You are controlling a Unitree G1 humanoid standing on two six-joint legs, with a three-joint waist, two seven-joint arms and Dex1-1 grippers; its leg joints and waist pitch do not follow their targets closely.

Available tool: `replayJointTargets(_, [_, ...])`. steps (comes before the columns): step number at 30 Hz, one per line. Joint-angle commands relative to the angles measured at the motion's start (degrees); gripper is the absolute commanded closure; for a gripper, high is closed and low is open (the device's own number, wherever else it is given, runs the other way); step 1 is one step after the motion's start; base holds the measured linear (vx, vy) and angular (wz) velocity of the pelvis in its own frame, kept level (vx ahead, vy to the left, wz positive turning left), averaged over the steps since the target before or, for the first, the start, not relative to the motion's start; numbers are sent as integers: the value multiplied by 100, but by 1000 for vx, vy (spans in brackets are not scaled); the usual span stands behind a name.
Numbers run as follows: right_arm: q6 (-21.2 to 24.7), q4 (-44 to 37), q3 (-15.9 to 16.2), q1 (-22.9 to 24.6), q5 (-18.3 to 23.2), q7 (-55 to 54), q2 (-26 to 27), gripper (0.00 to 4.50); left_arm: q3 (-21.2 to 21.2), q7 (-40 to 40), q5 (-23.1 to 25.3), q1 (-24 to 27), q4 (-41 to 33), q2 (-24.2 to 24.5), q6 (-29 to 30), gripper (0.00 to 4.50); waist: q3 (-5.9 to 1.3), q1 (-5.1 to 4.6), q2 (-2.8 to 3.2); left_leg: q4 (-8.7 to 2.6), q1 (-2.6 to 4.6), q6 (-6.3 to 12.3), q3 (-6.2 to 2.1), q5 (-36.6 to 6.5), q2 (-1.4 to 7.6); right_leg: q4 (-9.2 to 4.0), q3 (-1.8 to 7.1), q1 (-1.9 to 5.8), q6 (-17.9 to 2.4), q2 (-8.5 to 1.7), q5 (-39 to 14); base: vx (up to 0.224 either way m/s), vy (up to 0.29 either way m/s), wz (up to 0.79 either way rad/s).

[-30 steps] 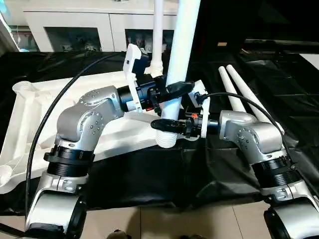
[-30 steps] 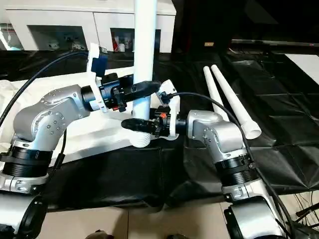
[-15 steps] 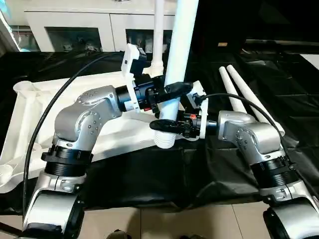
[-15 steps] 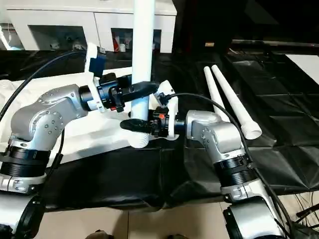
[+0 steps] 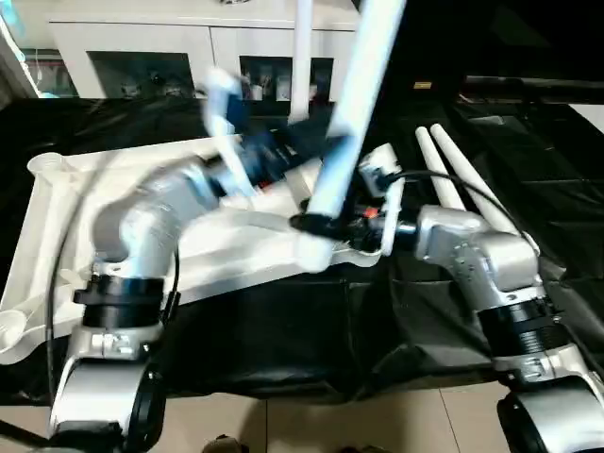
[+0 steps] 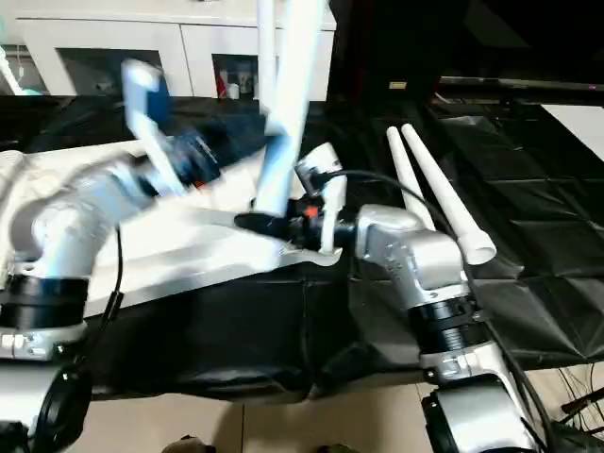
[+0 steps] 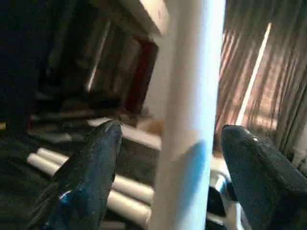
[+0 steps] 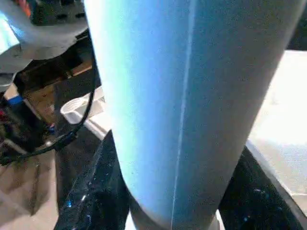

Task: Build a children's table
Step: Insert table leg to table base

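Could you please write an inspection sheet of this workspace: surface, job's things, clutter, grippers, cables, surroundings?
Surface: large table under black sheeting.
Job's things: white tabletop lies underside up; one leg stands at its far side; tilted leg near its front corner; two spare legs lie on the sheeting.
Clutter: nothing seen.
Grippers: left gripper open, fingers apart from the tilted leg; right gripper shut on the tilted leg's lower end.
Cables: black cable over the right arm.
Surroundings: white glass-door cabinet behind.

Blurred: silver left forearm and its black-fingered left gripper [image 5: 283, 156] | Cut off by top edge: tilted long white tapered tube leg [image 5: 344, 142] | Hidden: a band of the leg just above its lower end, behind the right gripper [image 5: 326, 225]
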Motion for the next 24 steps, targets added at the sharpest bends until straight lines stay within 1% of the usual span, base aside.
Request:
replayJointTargets(1, [-113,-87,-175,39,32,-61,-113,262,444,118,-379,-219,214,-37,-50,84,-543,18,-2,-366,53,94,25,-807,44,-336,260,466,-1079,-235,-1097,0,0,0])
replayJointTargets(2, [-140,-74,-200,51,10,-89,-148,262,605,172,-489,-253,296,-28,-83,84,-543,19,-11,-361,45,102,30,-798,33,-339,259,470,-1091,-233,-1086,0,0,0])
replayJointTargets(3, [-171,-56,-228,64,-16,-123,-184,262,749,231,-566,-284,384,-10,-135,84,-550,25,-7,-361,47,109,21,-798,37,-334,256,474,-1093,-235,-1079,0,0,0])
replayJointTargets(5, [-246,-18,-258,77,-81,-195,-224,262,821,301,-521,-295,499,44,-219,84,-547,23,-3,-363,53,117,17,-801,41,-339,251,467,-1076,-232,-1090,0,0,0])
replayJointTargets(6, [-374,65,-287,84,-217,-353,-272,262,697,348,-212,-244,612,152,-412,84,-545,15,-33,-368,54,119,17,-804,48,-338,252,470,-1044,-234,-1119,0,0,0])
replayJointTargets(7, [-587,310,-392,77,-457,-664,-338,262,-87,274,953,17,793,477,-1134,84,-535,19,-43,-388,61,150,1,-789,61,-386,250,447,-901,-238,-1290,0,0,0])
replayJointTargets(8, [-657,397,-396,70,-545,-754,-366,262,-400,204,1306,120,820,578,-1363,84,-524,8,-15,-394,60,127,-4,-831,65,-393,252,433,-781,-235,-1426,0,0,0])
replayJointTargets(9, [-707,459,-400,66,-607,-818,-386,262,-622,155,1555,192,839,649,-1526,84,-526,-4,-40,-405,82,67,-3,-844,73,-401,262,431,-650,-246,-1567,0,0,0])
replayJointTargets(10, [-707,459,-400,66,-607,-818,-386,262,-622,155,1555,192,839,649,-1526,84,-529,-20,-33,-399,78,24,11,-829,70,-381,271,437,-650,-243,-1539,0,0,0])
replayJointTargets(11, [-820,592,-399,56,-735,-954,-424,263,-1044,27,1991,327,890,746,-1823,84,-545,3,-18,-389,107,8,29,-772,70,-368,281,421,-750,-248,-1379,0,0,0])
replayJointTargets(12, [-925,724,-411,45,-837,-1114,-443,263,-1411,-87,2263,428,923,767,-1981,84,-544,-11,-37,-399,90,25,15,-748,84,-356,281,414,-791,-244,-1277,0,0,0])
replayJointTargets(13, [-963,808,-446,37,-875,-1233,-439,263,-1727,-187,2477,501,945,775,-2101,84,-548,0,-33,-400,89,19,21,-770,82,-361,282,418,-839,-258,-1239,0,0,0])
replayJointTargets(14, [-1027,860,-442,42,-934,-1343,-444,263,-2060,-319,2649,562,995,748,-2171,65,-548,-5,-41,-399,93,11,28,-795,82,-345,285,421,-872,-257,-1217,0,0,0])
replayJointTargets(16, [-1060,874,-424,69,-977,-1415,-442,263,-2426,-337,2937,584,1157,709,-2362,47,-553,8,-33,-395,73,20,31,-790,76,-332,291,436,-954,-270,-1140,0,0,0])
replayJointTargets(17, [-1098,872,-407,96,-999,-1445,-431,263,-2668,-323,3179,579,1355,662,-2577,47,-545,-2,-46,-397,61,31,31,-839,69,-342,290,444,-927,-263,-1156,0,0,0])
replayJointTargets(18, [-1142,875,-394,120,-1019,-1457,-418,263,-2823,-375,3334,572,1548,602,-2747,43,-544,-12,-60,-396,47,42,29,-884,64,-359,289,458,-870,-268,-1227,0,0,0])
replayJointTargets(19, [-1146,872,-394,128,-1021,-1459,-414,263,-2843,-392,3351,574,1580,587,-2771,35,-549,-9,-61,-391,46,48,29,-894,57,-376,288,457,-834,-275,-1295,0,0,0])
replayJointTargets(20, [-1159,862,-394,148,-1029,-1466,-402,263,-2898,-440,3398,578,1668,546,-2838,21,-550,-9,-14,-393,50,40,20,-901,58,-368,288,455,-838,-275,-1292,0,0,0])
replayJointTargets(21, [-1162,861,-395,153,-1031,-1467,-400,263,-2903,-451,3406,578,1688,535,-2848,21,-555,-32,-46,-391,27,35,19,-900,56,-366,284,479,-847,-275,-1251,0,0,0])
replayJointTargets(22, [-1182,857,-403,179,-1043,-1474,-386,263,-2931,-514,3452,577,1797,472,-2901,10,-561,-31,-28,-391,36,31,14,-896,60,-357,282,477,-873,-277,-1224,0,0,0])
replayJointTargets(23, [-1193,834,-410,217,-1052,-1479,-376,263,-2960,-551,3503,559,1928,415,-2931,5,-548,-40,-14,-388,42,45,20,-955,57,-379,278,460,-893,-271,-1263,0,0,0])
replayJointTargets(24, [-1211,815,-411,250,-1052,-1489,-373,263,-3001,-561,3561,538,2043,390,-2973,2,-553,-41,-13,-383,54,73,26,-987,53,-394,279,454,-908,-259,-1268,0,0,0])
